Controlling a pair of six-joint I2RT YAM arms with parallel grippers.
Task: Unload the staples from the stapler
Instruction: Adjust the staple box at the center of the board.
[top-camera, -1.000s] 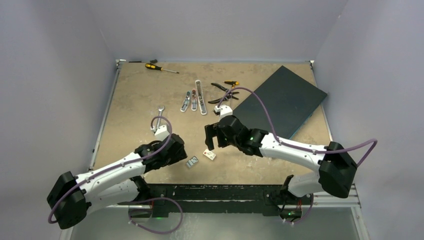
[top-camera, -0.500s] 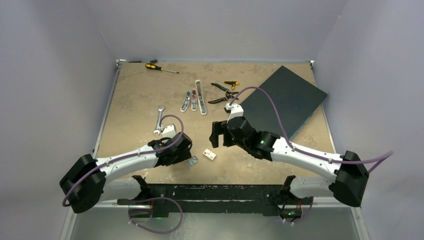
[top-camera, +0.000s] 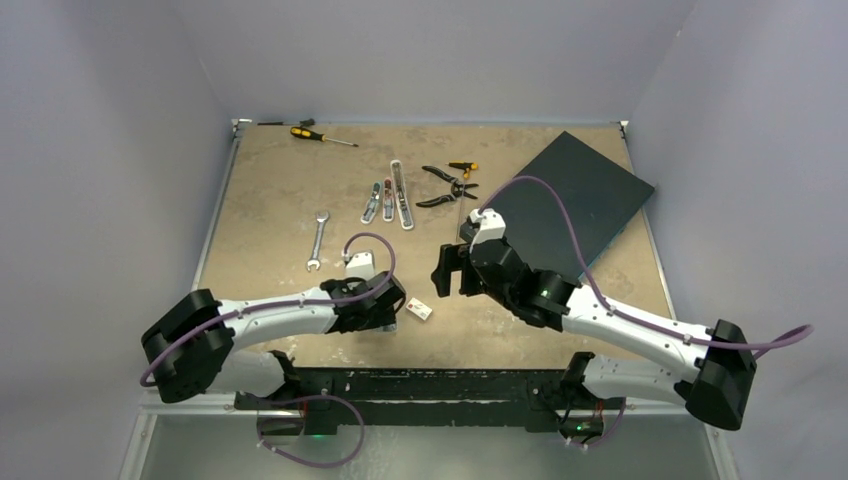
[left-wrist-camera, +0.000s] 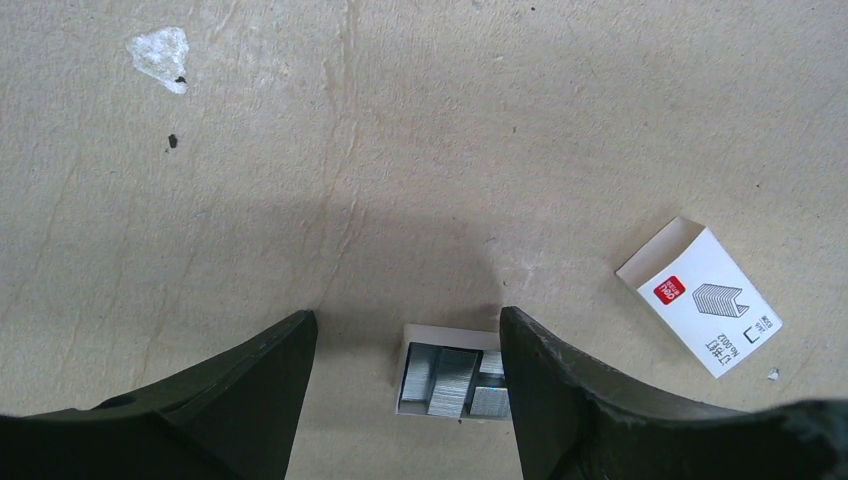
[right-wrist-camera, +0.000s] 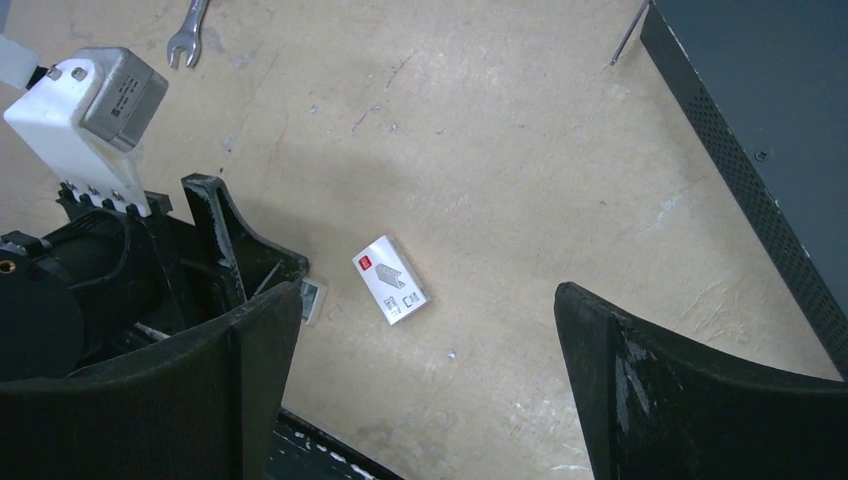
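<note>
The staples (left-wrist-camera: 455, 380) are silvery blocks in a small white tray, low between my left gripper's (left-wrist-camera: 405, 320) open fingers. The right finger (left-wrist-camera: 560, 390) covers the tray's right end. In the top view the left gripper (top-camera: 388, 322) hides the tray. The white staple box sleeve (top-camera: 420, 310) lies just to its right, and shows in the left wrist view (left-wrist-camera: 700, 297) and the right wrist view (right-wrist-camera: 392, 280). My right gripper (top-camera: 447, 275) is open and empty above the table beyond the sleeve. The stapler (top-camera: 400, 195) lies far off as a long white piece with two shorter pieces.
A wrench (top-camera: 317, 240) lies left of centre. Pliers (top-camera: 445, 185) and a yellow screwdriver (top-camera: 320, 135) lie at the back. A dark board (top-camera: 565, 200) covers the back right. The table's near edge (right-wrist-camera: 330, 450) is close below the right gripper.
My left gripper has moved right, from beside the wrench to over the staple tray. My right gripper has drifted right, away from the box sleeve, still open.
</note>
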